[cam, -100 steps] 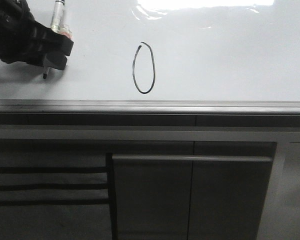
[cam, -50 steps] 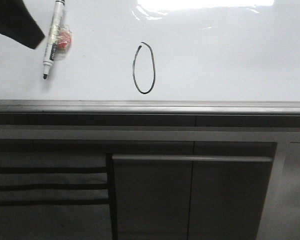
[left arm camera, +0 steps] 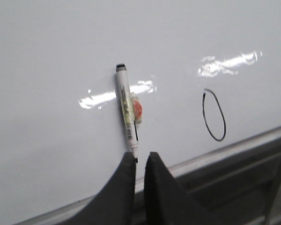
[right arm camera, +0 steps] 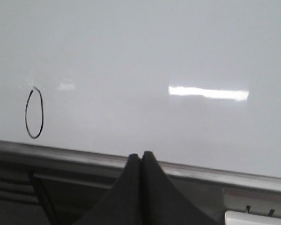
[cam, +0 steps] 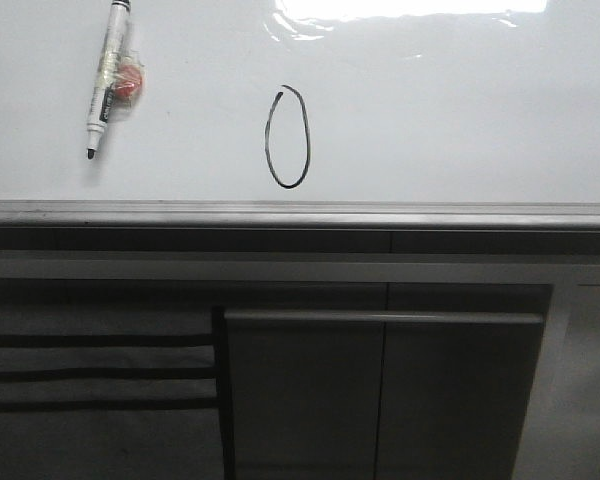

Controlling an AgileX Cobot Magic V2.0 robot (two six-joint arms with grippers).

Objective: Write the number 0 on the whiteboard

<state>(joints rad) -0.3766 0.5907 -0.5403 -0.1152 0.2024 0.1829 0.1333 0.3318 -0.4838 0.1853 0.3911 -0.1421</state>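
You can see the number 0 drawn on the whiteboard: a thin black narrow oval, taller than wide, slightly open at its top. It sits well off to one side of your left gripper, whose fingers stand slightly parted, holding nothing, well back from the marker tip. Your right gripper fingers are pressed together.
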